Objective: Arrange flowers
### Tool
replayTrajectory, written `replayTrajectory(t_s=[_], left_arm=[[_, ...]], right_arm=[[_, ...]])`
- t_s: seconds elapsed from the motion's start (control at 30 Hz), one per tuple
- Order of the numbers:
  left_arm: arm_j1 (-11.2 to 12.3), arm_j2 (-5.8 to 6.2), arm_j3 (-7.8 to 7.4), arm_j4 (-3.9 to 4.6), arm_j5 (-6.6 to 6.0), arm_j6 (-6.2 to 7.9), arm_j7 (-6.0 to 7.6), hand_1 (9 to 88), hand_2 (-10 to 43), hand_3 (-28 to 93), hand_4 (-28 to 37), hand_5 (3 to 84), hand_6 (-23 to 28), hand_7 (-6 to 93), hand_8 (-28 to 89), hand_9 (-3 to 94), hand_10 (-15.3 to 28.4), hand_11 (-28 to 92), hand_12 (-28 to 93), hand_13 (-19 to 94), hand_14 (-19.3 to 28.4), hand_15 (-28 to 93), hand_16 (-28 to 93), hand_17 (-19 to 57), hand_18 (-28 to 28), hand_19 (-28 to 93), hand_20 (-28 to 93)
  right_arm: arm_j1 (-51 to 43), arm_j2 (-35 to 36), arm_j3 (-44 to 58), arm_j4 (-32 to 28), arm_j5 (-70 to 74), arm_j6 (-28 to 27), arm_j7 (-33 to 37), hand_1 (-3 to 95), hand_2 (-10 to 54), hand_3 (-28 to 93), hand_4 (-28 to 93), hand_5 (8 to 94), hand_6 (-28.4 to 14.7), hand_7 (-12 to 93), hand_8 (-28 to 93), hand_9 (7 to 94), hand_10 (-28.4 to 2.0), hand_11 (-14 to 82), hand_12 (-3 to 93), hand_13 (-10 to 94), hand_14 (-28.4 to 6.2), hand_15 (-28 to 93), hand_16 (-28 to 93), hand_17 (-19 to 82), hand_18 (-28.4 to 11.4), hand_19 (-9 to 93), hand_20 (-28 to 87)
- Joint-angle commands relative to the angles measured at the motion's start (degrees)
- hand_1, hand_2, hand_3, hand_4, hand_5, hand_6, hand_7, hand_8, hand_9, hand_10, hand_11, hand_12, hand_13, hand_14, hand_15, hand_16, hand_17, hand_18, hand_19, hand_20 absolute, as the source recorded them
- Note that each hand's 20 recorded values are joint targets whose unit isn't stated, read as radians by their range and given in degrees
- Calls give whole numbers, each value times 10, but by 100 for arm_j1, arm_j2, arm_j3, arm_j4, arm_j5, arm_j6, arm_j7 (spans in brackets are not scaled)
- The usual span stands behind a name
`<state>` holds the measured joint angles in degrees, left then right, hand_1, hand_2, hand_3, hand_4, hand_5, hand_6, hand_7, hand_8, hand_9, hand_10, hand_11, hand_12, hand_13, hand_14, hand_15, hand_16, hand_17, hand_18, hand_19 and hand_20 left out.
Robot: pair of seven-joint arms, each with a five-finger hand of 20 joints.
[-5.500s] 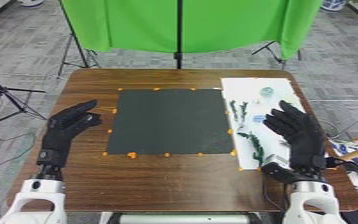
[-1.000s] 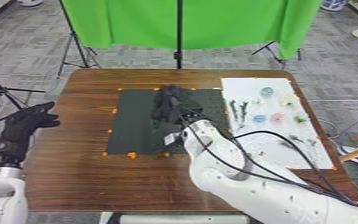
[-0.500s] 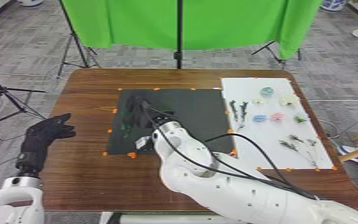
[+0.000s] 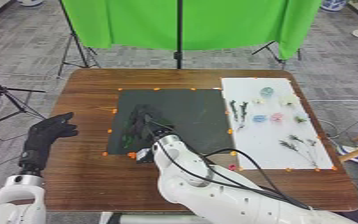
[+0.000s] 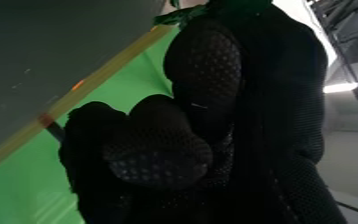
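Dark mat (image 4: 198, 137) — right hand (image 4: 142, 123) over it near greenery (image 4: 133, 134), grip I can't tell; left hand (image 4: 47, 134), fingers relaxed.

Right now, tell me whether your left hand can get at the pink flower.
Probably not: the left hand is well off to the left, and the right hand, over the dark mat, seems in the way of a straight path to the pink flower.

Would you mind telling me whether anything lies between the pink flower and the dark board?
Yes: on the white sheet, the blue flower lies beside the pink flower, then green stems nearer the dark board.
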<state>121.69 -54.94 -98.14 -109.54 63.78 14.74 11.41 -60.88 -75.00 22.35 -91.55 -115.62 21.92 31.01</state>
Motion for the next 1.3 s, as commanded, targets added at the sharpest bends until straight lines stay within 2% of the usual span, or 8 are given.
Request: replayTrajectory(t_s=[0.03, 0.33, 1.3], left_arm=[[48, -67, -9, 8, 69, -146, -146, 327, 96, 663, -145, 497, 51, 138, -64, 536, 153, 286, 149, 464, 203, 370, -9, 124, 154, 246, 259], [29, -70, -30, -2, 118, -210, -183, 333, 99, 659, -115, 495, 49, 139, -65, 533, 153, 283, 148, 461, 203, 368, -9, 123, 154, 245, 257], [-2, -98, -29, 14, 145, -285, -192, 333, 96, 659, -110, 493, 50, 137, -64, 530, 151, 282, 147, 459, 203, 366, -8, 121, 153, 242, 256]], right_arm=[[-90, -75, -33, 107, -105, 185, -17, 846, -95, -283, 644, 772, -17, 419, 209, 931, -98, 366, 317, 937, -3, 622, 305, 699, -114, 932, 466], [-81, -43, -57, 179, -143, 259, -89, 822, -95, -283, 582, 769, -19, 406, 191, 933, -104, 333, 287, 937, -12, 593, 297, 692, -110, 929, 426], [-129, -9, 34, 283, -360, 64, -137, 786, -95, -283, 565, 755, -26, 368, 191, 918, -115, 325, 259, 937, -21, 544, 317, 665, -122, 924, 404]])
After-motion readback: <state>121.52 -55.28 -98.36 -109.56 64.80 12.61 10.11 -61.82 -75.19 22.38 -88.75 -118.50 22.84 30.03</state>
